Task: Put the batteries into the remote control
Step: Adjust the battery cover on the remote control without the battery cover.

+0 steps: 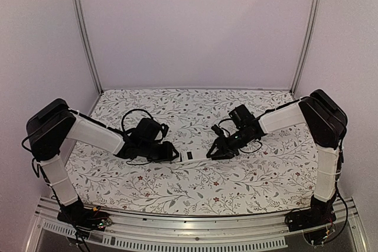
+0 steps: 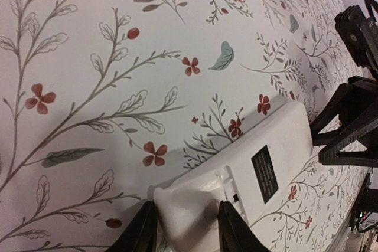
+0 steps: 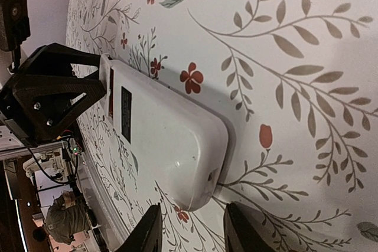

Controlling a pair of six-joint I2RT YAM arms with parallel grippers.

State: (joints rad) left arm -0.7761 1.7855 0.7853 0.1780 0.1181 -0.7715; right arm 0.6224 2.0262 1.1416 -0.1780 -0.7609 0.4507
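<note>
The remote control (image 1: 192, 156) lies back-up on the floral cloth between both arms, white, with a black label (image 2: 264, 174). My left gripper (image 2: 188, 231) is closing on its battery-cover end, one finger (image 2: 142, 228) at each side. At the opposite, rounded end (image 3: 198, 169) my right gripper (image 3: 195, 228) stands open, its fingers (image 3: 245, 228) straddling the tip with cloth showing in the gaps. A thin red strip (image 3: 111, 90) shows at the cover end; I cannot tell what it is. The batteries are hidden.
The floral cloth (image 1: 177, 187) covers the table. Aluminium posts (image 1: 82, 33) and white walls close the back and sides. A metal rail (image 1: 195, 231) runs along the near edge by the arm bases. Cables loop over the left wrist (image 1: 139, 119).
</note>
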